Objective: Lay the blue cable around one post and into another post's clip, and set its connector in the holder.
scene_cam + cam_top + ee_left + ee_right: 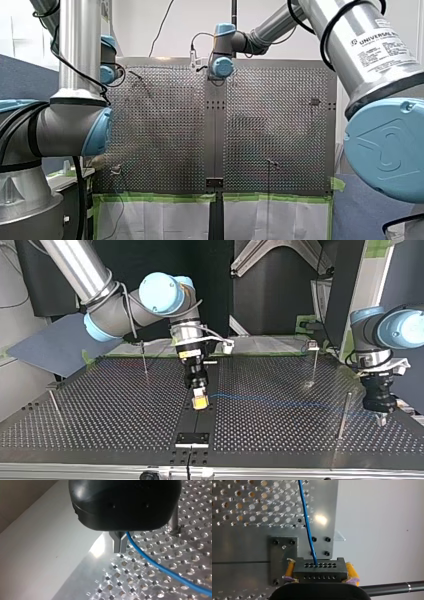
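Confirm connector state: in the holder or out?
Out. The connector is clamped in my right gripper, between its yellow pads, apart from the holder.

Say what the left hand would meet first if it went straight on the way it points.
The perforated table: the left hand, shut on the blue cable, points down at it near its edge. The gap is hard to judge.

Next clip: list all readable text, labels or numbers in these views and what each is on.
"UNIVERSAL R…" on the label on my right arm's silver tube, front view; the rest is illegible.
Fine print below it: too small to read.
Yellow sticker on my right arm's wrist, top view: too small to read.
Stamped marks on the table edge, left wrist view: too blurred.
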Action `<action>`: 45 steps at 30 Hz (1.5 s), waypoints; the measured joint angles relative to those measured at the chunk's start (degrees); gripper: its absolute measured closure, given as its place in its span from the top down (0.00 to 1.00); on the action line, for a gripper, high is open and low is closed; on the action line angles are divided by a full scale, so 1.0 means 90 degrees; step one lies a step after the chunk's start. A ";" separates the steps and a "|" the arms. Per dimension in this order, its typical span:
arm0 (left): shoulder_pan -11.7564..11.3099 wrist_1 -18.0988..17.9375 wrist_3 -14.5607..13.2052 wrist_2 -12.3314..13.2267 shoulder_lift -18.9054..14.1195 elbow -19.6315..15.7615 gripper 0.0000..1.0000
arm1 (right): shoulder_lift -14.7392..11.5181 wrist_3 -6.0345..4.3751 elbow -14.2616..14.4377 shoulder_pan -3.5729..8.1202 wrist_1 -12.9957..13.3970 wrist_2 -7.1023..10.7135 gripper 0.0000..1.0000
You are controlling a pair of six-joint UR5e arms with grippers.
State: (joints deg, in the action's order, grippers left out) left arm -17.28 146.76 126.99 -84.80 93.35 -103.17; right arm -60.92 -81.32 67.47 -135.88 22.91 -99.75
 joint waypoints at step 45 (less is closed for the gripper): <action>0.0226 -0.0085 -0.0174 -0.0068 0.0686 -0.0207 0.71 | 0.0577 -0.0343 0.0850 0.0682 -0.0162 -0.0124 0.00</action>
State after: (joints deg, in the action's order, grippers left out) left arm -15.24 145.99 125.43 -85.41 99.52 -105.03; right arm -55.73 -84.41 75.11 -129.74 21.45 -100.87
